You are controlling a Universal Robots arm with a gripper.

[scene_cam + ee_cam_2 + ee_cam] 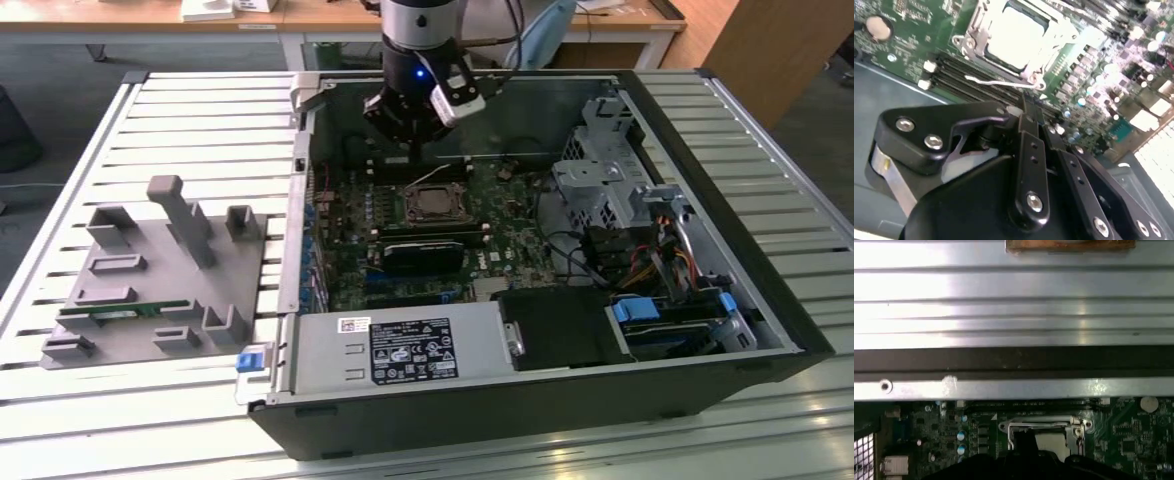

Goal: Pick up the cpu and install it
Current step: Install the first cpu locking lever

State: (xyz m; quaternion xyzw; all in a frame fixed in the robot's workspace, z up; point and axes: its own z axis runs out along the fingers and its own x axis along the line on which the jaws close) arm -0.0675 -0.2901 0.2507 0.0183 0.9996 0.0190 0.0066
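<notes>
The gripper [416, 160] hangs inside the computer case [747, 300], just beyond the socket [430, 203]. The chip [1016, 35] sits in that socket on the motherboard [494, 235]. Fingers [1029, 135] look pressed together, pinching nothing.

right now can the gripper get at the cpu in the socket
Probably yes: the gripper hangs inside the open case just beside the cpu, whose silver top lies uncovered in its socket.

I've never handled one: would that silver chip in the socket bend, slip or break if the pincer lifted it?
The cpu looks like a flat metal-topped square, so probably stiff, not floppy. Its shiny top suggests it could be slippery. Lying flat in the socket, it seems unlikely to roll or tip.
</notes>
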